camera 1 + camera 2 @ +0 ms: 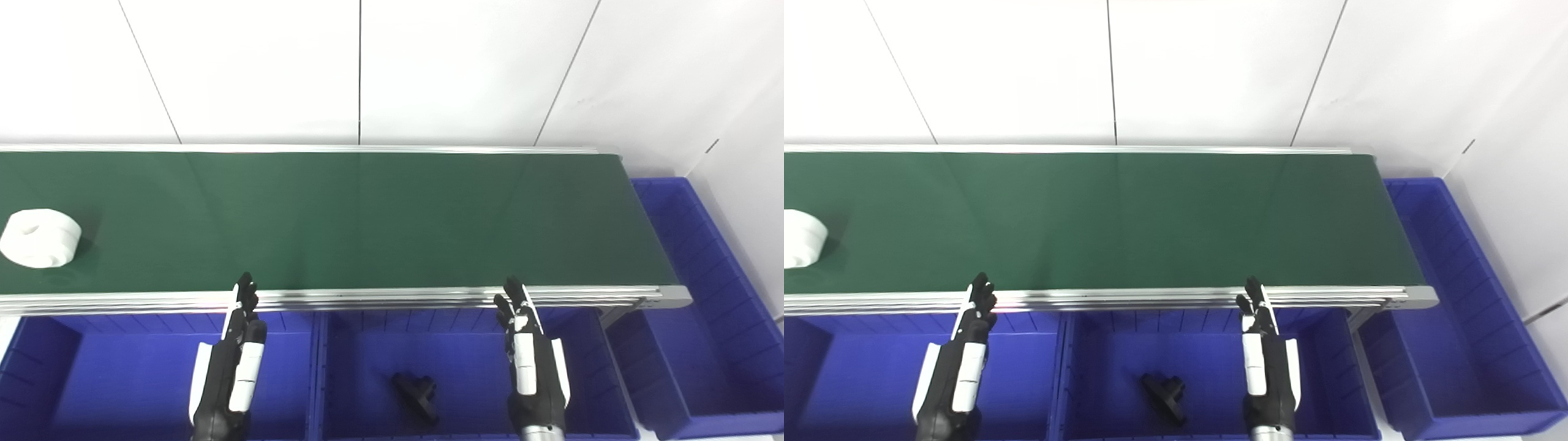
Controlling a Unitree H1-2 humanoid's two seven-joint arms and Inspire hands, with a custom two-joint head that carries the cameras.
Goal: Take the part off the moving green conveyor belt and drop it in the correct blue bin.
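A white round part with a hole in its top lies on the green conveyor belt at the far left; in the right eye view it is cut by the picture's edge. My left hand is open, fingers straight, over the left blue bin near the belt's front rail. My right hand is open over the middle blue bin. Both hands hold nothing and are far from the white part.
A black part lies in the middle bin. A third blue bin stands past the belt's right end. An aluminium rail runs along the belt's front edge. A white tiled wall is behind.
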